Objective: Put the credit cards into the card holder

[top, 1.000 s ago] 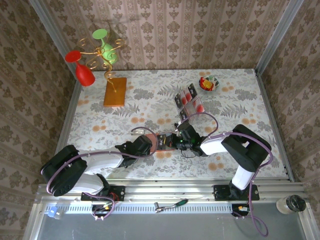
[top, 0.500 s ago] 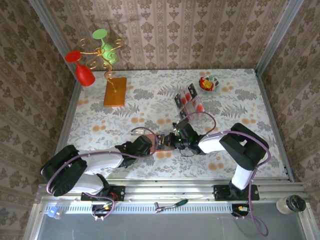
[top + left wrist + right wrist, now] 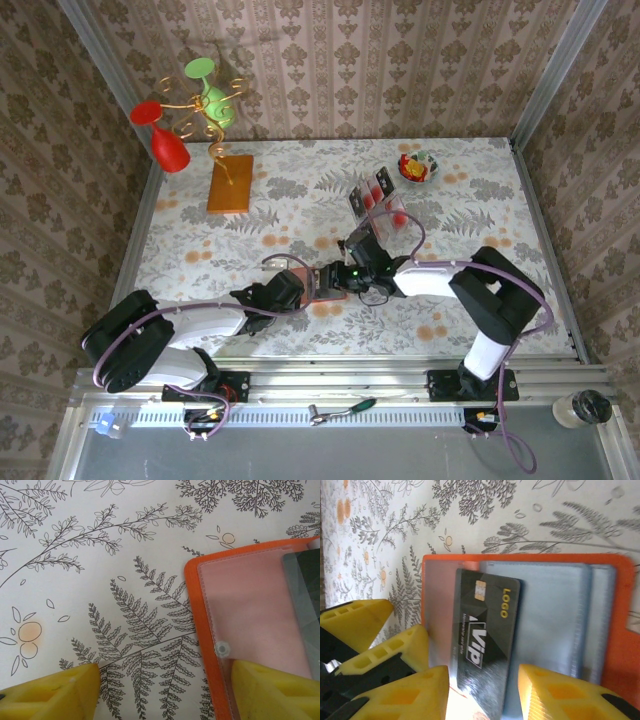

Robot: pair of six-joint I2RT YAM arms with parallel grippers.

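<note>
The orange-red card holder (image 3: 326, 285) lies open on the table, its grey-blue pockets (image 3: 550, 615) facing up. A black card (image 3: 487, 625) marked "VIP" and "LOGO" lies slanted across the pockets, its lower end between the yellow fingers of my open right gripper (image 3: 484, 695). That gripper (image 3: 346, 271) hovers at the holder's right side. My left gripper (image 3: 303, 289) is open at the holder's left side. Its right finger (image 3: 275, 692) rests on the pink flap (image 3: 250, 610), and its left finger (image 3: 50, 695) is on the cloth. More cards (image 3: 380, 190), pink and black, stand farther back.
A clear compartment tray (image 3: 366, 208) holds the spare cards behind the holder. A small bowl (image 3: 418, 166) sits at the back right. An orange-brown board (image 3: 230, 183) with a gold wire stand and coloured glasses (image 3: 165, 145) is at the back left.
My right gripper has risen slightly and opened wider. The left arm and the holder stay put.
</note>
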